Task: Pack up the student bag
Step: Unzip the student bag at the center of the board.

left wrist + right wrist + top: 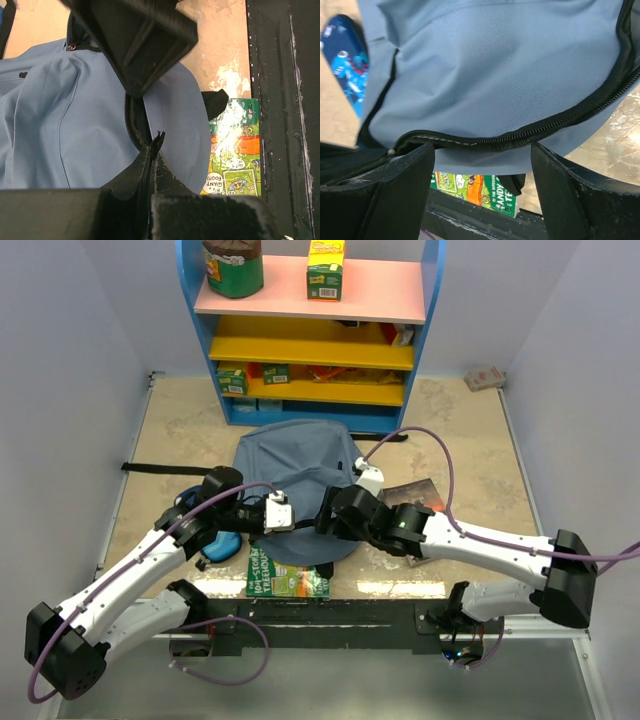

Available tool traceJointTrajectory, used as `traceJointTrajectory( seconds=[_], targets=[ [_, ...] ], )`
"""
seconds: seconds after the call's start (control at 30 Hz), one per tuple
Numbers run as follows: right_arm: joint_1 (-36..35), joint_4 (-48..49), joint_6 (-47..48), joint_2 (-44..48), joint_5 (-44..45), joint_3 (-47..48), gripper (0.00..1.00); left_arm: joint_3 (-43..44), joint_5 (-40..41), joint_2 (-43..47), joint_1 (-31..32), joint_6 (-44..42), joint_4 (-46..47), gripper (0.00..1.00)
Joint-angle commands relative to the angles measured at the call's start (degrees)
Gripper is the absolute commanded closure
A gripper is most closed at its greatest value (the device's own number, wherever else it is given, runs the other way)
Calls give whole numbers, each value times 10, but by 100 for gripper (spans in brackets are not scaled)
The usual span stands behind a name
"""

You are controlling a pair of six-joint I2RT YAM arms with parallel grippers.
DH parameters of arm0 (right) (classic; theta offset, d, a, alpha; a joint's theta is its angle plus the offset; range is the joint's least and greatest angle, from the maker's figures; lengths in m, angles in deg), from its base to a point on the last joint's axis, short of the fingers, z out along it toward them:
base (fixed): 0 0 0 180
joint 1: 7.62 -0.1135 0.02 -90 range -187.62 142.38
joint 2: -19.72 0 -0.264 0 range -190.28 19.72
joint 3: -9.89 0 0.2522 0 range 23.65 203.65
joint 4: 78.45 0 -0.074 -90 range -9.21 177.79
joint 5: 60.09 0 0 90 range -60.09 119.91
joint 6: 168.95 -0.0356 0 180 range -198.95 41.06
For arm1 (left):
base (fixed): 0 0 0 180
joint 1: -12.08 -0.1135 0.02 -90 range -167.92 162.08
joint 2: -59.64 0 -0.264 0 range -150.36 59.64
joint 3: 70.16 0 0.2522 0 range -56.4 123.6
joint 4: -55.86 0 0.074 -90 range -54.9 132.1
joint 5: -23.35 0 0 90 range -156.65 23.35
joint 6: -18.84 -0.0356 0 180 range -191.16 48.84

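Soft grey-blue fabric backpack (pixel 295 455) lying on beige table (pixel 180 430). Left gripper (pixel 145 145) clamped on its black zipper edge. Right gripper (pixel 482 167) jaws spread wide at same edge.

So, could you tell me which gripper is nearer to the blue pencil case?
Left. The left gripper, shut on the backpack's zipper edge, is just beside the pencil case; the right gripper, open around the zipper, sits farther off across the backpack.

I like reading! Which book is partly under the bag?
The green cartoon book at the near edge; the dark book lies right of the student bag.
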Motion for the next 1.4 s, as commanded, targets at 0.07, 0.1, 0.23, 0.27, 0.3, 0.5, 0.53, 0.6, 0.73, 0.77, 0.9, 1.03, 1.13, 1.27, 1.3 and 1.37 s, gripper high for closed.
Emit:
traceJointTrajectory(
  seconds=[0.07,0.1,0.23,0.27,0.3,0.5,0.53,0.6,0.73,0.77,0.9,1.03,1.13,1.27,1.3,1.37],
  targets=[
    [-12,14,-33,-51,4,24,27,30,-31,13,3,-16,22,100],
    [-14,18,-37,-55,4,19,29,30,-32,14,3,-17,21,100],
    [-15,32,-47,-50,13,5,60,31,-41,19,3,-22,13,100],
    [-15,30,-49,-45,23,3,67,32,-40,20,3,-24,10,100],
    [-15,26,-55,-38,30,-2,76,34,-38,20,3,-29,6,100],
    [-14,-23,-69,12,94,-20,100,44,-7,25,3,-65,-40,100],
    [-14,-30,-70,15,100,-23,100,45,-2,26,2,-78,-58,100],
    [-14,-39,-74,21,115,-31,100,54,15,27,2,-97,-82,100],
    [-12,-45,-81,26,129,-51,100,72,39,33,2,-140,-160,100],
    [-11,-45,-81,26,130,-58,100,77,47,34,2,-143,-170,100],
    [-10,-47,-84,16,140,-74,100,81,63,45,2,-155,-209,100],
    [-9,-59,-90,23,149,-83,100,78,88,56,2,-167,-234,100],
    [-9,-75,-96,40,166,-89,100,66,120,63,1,-175,-247,100],
    [-3,-93,-97,51,182,-92,100,41,198,75,-1,-155,-220,100],
    [-3,-95,-97,53,183,-92,100,37,212,76,-1,-133,-194,100],
    [-3,-98,-99,53,184,-94,100,27,263,78,-7,-97,-154,100]
  ],
)
